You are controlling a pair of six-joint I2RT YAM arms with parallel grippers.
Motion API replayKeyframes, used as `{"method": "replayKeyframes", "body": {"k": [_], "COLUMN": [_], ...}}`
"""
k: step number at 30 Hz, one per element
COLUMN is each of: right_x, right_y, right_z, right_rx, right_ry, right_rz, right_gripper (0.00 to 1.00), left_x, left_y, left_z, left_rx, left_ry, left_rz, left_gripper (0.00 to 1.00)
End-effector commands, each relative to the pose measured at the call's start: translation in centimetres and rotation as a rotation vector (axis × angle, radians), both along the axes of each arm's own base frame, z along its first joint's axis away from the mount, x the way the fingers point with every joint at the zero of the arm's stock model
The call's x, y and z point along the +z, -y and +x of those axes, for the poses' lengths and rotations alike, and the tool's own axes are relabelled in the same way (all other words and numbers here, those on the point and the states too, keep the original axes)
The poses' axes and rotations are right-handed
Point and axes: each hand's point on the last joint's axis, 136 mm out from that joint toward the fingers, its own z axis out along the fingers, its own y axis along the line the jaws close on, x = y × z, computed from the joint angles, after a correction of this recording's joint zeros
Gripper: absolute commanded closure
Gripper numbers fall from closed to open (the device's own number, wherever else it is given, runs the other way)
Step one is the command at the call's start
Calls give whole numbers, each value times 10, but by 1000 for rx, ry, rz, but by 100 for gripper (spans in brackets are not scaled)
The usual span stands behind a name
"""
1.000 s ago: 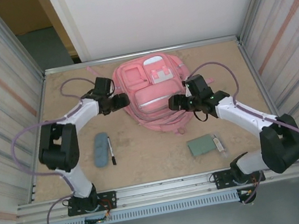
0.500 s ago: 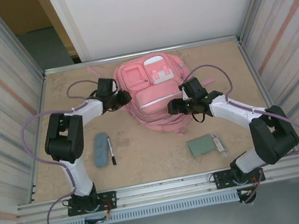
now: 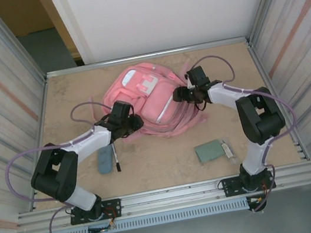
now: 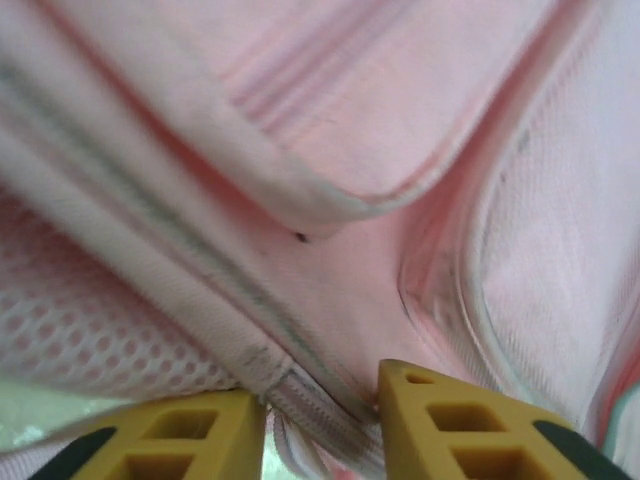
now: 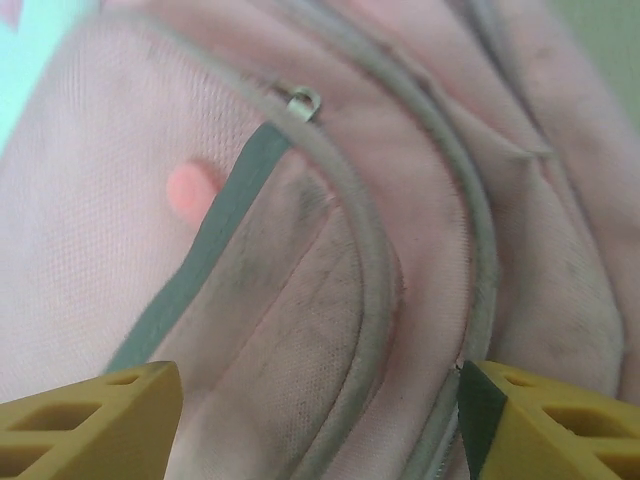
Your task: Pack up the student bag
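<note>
Top external: bag lies mid-back on the bench, turned at an angle.
Left hand: at the bag's near-left edge, looks clamped on a zipper seam.
Right hand: right up against the bag's right side, spread wide, gripping nothing.

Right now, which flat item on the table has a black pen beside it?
The blue-grey pouch: the black pen lies alongside it. The green pad has a small white item beside it instead.
</note>
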Motion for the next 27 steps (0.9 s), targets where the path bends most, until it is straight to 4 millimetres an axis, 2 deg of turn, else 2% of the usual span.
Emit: {"method": "replayKeyframes", "body": {"k": [1, 3, 4, 6, 9, 11, 14, 17, 19, 22, 24, 27], "right_x": [27, 39, 50, 78, 99, 96, 77, 56, 42, 21, 9, -6], "right_y": [-25, -15, -13, -12, -22, -39, -63, -78, -82, -84, -81, -68], "right_z": [17, 19, 15, -3, -44, -78, -123, -150, -157, -160, -152, -133], "right_rx": [77, 67, 77, 109, 187, 262, 358, 401, 401, 403, 391, 348], "right_ry": [91, 95, 88, 119, 138, 136, 133, 115, 99, 53, 55, 49], "right_rz": [72, 93, 122, 149, 112, 59, -11, -34, -43, -52, -97, -156], "right_gripper": [28, 29, 30, 31, 31, 30, 30, 30, 30, 30, 30, 31], "left_x": [-9, -17, -19, -15, -9, -8, -7, -5, -5, -8, -11, -8], "left_y": [-10, -32, -47, -66, -71, -71, -68, -63, -58, -50, -47, -45], "left_z": [-18, -24, -28, -31, -24, -13, 6, 24, 32, 36, 34, 27], "left_rx": [37, 118, 171, 211, 232, 240, 228, 216, 216, 210, 203, 189], "left_ry": [-86, -131, -160, -176, -146, -142, -118, -73, -56, -52, -48, -45], "left_rz": [11, 57, 107, 183, 167, 134, 135, 151, 137, 100, 88, 95], "left_gripper": [56, 39, 35, 30, 27, 28, 28, 29, 35, 56, 74, 90]}}
